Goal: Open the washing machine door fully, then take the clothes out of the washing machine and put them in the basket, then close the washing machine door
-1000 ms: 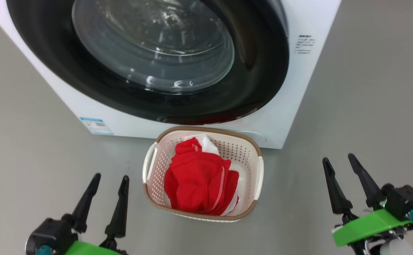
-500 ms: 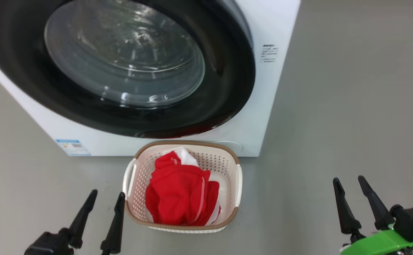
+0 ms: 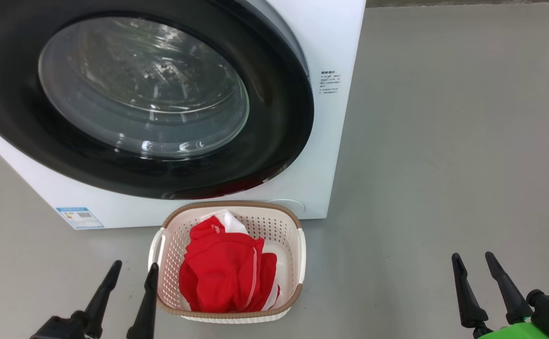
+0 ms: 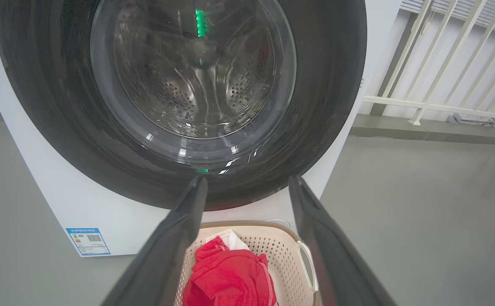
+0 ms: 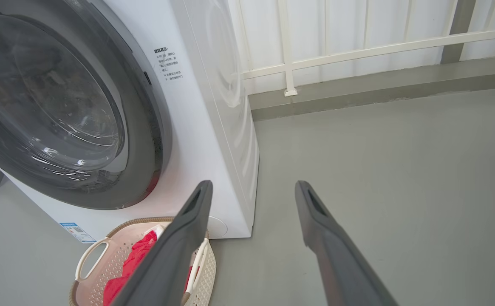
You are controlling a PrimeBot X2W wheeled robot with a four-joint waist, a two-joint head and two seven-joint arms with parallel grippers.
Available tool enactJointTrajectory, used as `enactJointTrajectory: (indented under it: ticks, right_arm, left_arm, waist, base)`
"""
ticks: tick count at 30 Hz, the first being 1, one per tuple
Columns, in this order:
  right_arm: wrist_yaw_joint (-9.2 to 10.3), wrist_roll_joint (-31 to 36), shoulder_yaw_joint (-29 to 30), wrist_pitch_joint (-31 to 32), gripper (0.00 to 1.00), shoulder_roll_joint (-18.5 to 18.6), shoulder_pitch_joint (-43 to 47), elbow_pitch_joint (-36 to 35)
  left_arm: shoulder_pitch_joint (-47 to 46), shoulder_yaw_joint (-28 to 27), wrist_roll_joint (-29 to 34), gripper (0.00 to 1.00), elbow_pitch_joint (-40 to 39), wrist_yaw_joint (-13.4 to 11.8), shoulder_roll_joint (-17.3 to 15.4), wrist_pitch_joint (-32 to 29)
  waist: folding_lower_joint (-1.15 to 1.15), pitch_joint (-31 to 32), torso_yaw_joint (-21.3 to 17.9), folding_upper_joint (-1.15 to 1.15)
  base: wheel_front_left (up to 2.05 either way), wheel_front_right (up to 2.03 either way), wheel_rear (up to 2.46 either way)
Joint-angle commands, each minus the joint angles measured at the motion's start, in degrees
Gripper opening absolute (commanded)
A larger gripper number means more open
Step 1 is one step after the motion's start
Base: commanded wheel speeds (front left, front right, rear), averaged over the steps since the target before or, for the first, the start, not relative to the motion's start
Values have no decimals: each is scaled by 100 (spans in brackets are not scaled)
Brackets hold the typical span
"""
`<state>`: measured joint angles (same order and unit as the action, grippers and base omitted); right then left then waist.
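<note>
Standing just before washing machine [image 3: 323,155], basket [image 3: 274,227], floor [image 3: 444,188] rightward

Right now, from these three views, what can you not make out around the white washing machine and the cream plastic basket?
- Head view: the small blue label on the white front-loading washing machine is too small to read.
- Head view: the top of the round black-rimmed door is cut off by the upper edge.
- Head view: the floor of the cream perforated basket is hidden by the red clothes.
</note>
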<state>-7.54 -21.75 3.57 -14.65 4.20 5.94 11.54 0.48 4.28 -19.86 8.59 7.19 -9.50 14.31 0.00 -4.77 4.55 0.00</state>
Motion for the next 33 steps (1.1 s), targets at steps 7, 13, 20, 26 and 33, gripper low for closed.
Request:
enactJointTrajectory:
  ticks: [7, 13, 20, 26, 33]
  right_arm:
    - [5, 3, -113, -35, 100, 24, -26, -121]
    - [0, 0, -21, 1, 0, -63, 0, 25]
    - [-1, -124, -62, 34, 0, -139, -12, 299]
    - [-1, -474, -58, 129, 0, -130, -60, 292]
    - [0, -878, -50, 237, 0, -120, -141, 302]
  left_arm:
    - [-27, -243, -1, 100, -112, 30, -73, 69]
    - [68, -52, -37, 0, 32, 0, 10, 0]
    - [87, -2, -165, 0, 303, -10, 151, -47]
    - [62, -38, -529, 0, 309, -8, 160, -132]
    - [9, -79, -950, 0, 339, -6, 173, -231]
  waist:
    - [0, 26, -26, 0]
    - [0, 74, -29, 0]
    - [0, 80, -35, 0]
    - [10, 116, -59, 0]
    - [0, 125, -83, 0]
  base:
    - [0, 0, 0]
    - [0, 0, 0]
    - [0, 0, 0]
    - [0, 0, 0]
    - [0, 0, 0]
